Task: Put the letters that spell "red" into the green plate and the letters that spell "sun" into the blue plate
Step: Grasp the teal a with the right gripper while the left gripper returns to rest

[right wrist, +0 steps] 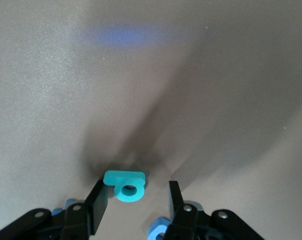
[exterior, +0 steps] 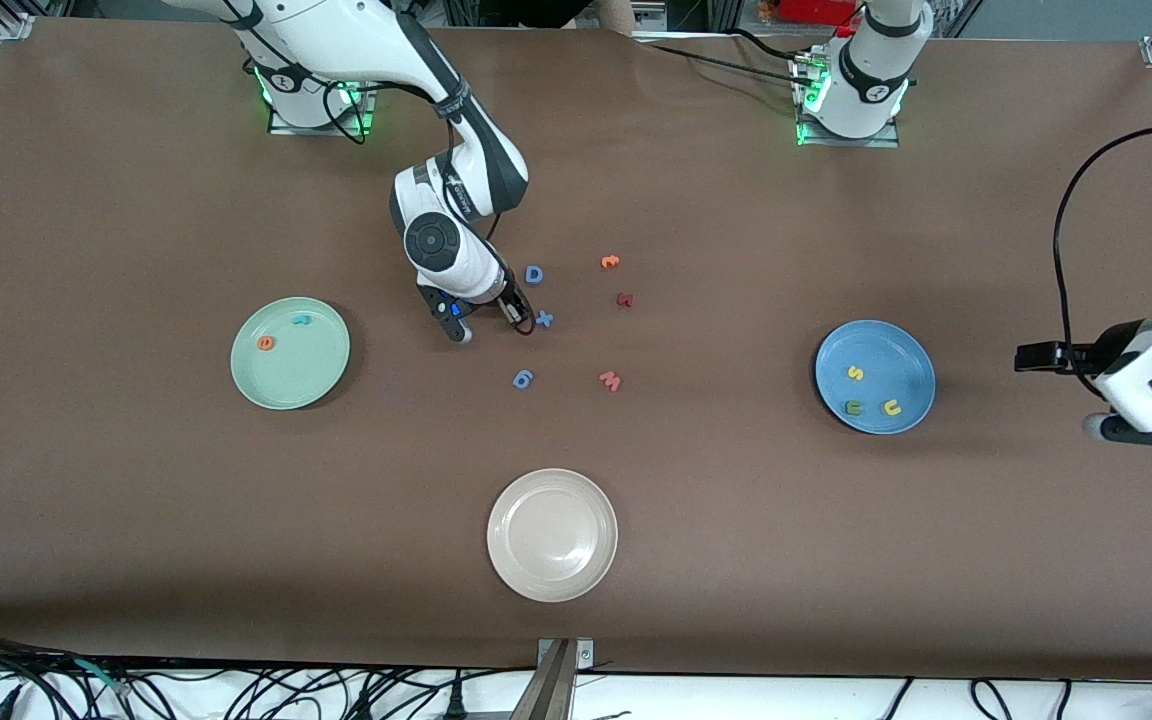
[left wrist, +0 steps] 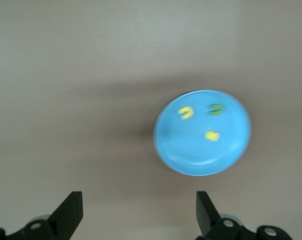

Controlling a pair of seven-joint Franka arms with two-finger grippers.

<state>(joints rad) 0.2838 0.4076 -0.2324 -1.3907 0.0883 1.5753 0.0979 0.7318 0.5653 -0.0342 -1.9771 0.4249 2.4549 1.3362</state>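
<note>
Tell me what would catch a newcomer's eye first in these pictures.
Probably the blue plate toward the left arm's end of the table, holding two yellow letters and a green one, with the open left gripper up beside it. Next, the right gripper low at mid-table, fingers around a teal letter, and the green plate holding an orange and a teal letter.

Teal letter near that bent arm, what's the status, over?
Right tool open, straddling teal letter on table. Left tool open, beside blue plate. Green plate missing this letter. Nothing blocking.
</note>
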